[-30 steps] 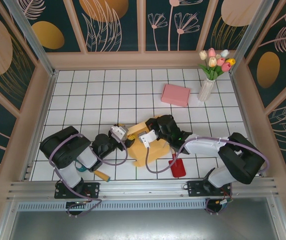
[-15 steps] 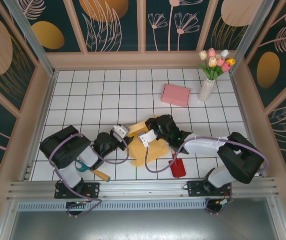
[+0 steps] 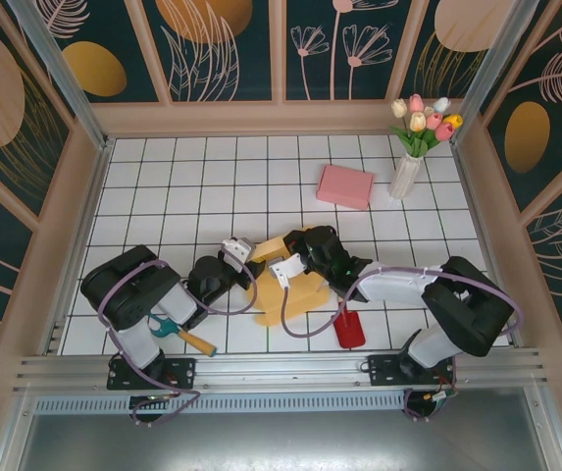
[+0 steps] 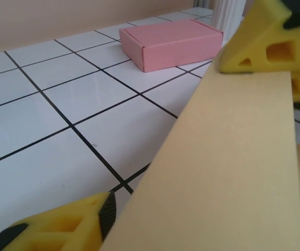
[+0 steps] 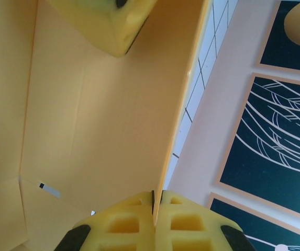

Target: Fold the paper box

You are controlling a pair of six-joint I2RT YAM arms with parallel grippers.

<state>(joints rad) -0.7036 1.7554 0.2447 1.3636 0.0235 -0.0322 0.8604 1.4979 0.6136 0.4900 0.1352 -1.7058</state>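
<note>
- The paper box [image 3: 282, 285] lies part-folded on the white tiled table [image 3: 163, 186], in the middle and toward the near edge, between the two arms; a pink box [image 3: 345, 185] sits well apart, farther back on the right
- The right pincer [image 5: 153, 201] works the box's right side and holds one side wall [image 5: 139, 115] upright; this looks like an anchor, so the box neither slides nor sags while the other arm turns a flap
- Its fingers are clenched tight on the thin edge of that wall, the card caught in the seam between the two yellow pads, and it touches nothing else
- The left pincer [image 4: 165, 133] comes at the box from the left and straddles a raised flap [image 4: 233, 172], probably to swing it over toward the held wall
- Its jaws stand partway apart: one finger [image 4: 259, 36] is mostly hidden behind the flap, the other finger [image 4: 60, 230] lies just beside its near lower edge
- Whether this pincer truly grips the flap or merely brackets it, I cannot tell
- In the right wrist view another yellow fingertip [image 5: 108, 21] lies against the box's inner face, apparently the left pincer's
</note>
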